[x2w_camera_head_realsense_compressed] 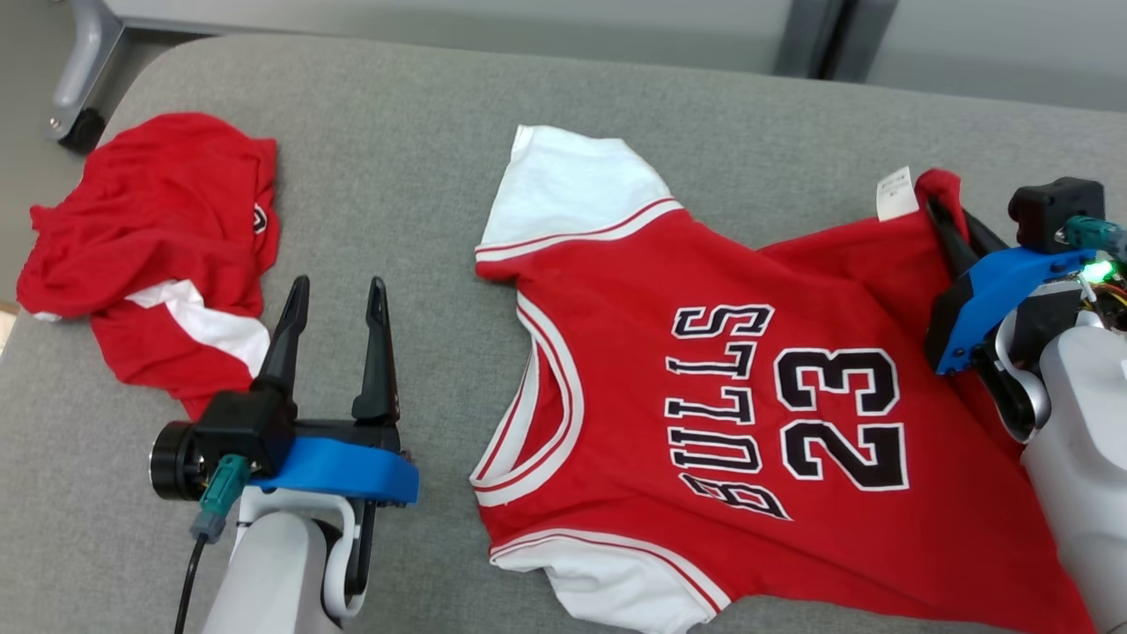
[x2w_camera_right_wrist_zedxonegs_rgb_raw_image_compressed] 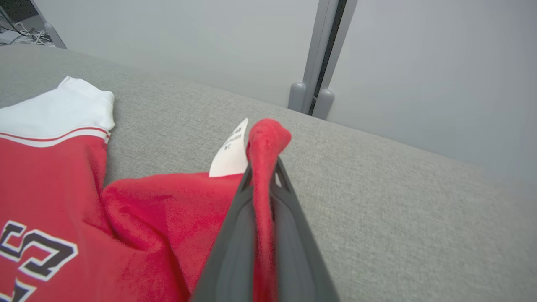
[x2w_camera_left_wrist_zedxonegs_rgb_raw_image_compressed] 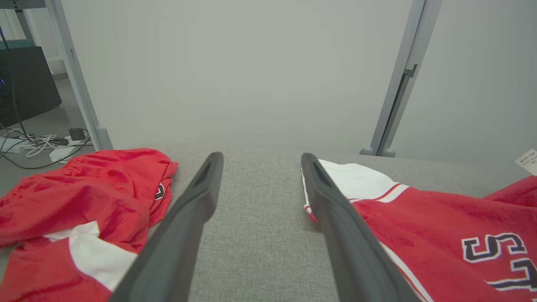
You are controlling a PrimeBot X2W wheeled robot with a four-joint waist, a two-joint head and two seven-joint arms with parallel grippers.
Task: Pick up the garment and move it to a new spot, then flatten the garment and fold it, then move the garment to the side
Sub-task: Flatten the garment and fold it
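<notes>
- The left gripper hovers low over the near part of the grey table, fingers spread wide with nothing between them.
- Just to its right the jersey lies mostly flat, print side up, with a white sleeve at each end of its left edge.
- The right gripper is clamped on the jersey's far right red corner, pinching it up beside a white label.
- A crumpled red garment lies apart at the far left.
</notes>
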